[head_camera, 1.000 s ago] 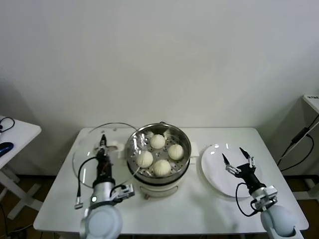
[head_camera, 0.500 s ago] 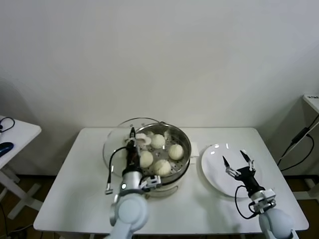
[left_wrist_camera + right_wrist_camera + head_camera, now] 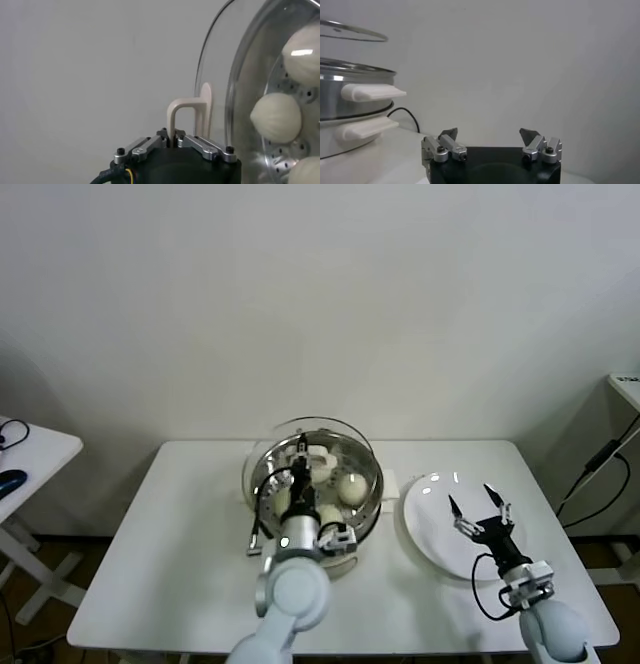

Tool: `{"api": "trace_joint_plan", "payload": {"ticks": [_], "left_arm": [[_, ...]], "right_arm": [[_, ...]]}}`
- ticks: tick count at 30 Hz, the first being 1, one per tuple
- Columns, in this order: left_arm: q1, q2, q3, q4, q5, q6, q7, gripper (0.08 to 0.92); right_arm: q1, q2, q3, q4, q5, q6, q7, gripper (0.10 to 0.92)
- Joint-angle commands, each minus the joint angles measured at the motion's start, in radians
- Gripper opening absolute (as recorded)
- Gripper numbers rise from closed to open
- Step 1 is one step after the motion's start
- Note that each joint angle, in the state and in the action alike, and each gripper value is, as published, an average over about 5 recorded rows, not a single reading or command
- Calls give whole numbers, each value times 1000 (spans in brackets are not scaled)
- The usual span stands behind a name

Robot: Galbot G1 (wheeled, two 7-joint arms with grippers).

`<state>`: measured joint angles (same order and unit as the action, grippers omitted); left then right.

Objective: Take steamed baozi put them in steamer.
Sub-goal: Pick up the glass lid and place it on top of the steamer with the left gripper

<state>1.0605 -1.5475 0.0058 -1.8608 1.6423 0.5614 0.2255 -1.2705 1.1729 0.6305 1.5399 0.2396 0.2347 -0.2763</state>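
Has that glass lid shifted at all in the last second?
Yes. The glass lid, gripped by the left claw, has travelled from the table's left part rightward and now hangs over the steamer, which stayed put.

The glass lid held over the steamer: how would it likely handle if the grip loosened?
The glass lid is probably rigid and breakable. Held only by its cream handle in the shut left gripper, above the steamer, it might swing. Its round rim could let it roll.

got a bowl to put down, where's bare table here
Bare table lies left of the steamer, and along the front edge between steamer and plate. Crowded: the left gripper holds the lid over the steamer; the open right gripper hovers over the plate.
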Motion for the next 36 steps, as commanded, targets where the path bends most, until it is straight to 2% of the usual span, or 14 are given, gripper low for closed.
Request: {"api": "trace_joint_plan", "payload": {"ticks": [1,36], "left_arm": [[-34,-18,41,52,12,10,38,154],[-47,-9,23,93,36,1,68,154]], "right_arm": [[5,-2,2,-2,-2,0,3,823],[9,13,10,-2,-7,5,-4,823]]}}
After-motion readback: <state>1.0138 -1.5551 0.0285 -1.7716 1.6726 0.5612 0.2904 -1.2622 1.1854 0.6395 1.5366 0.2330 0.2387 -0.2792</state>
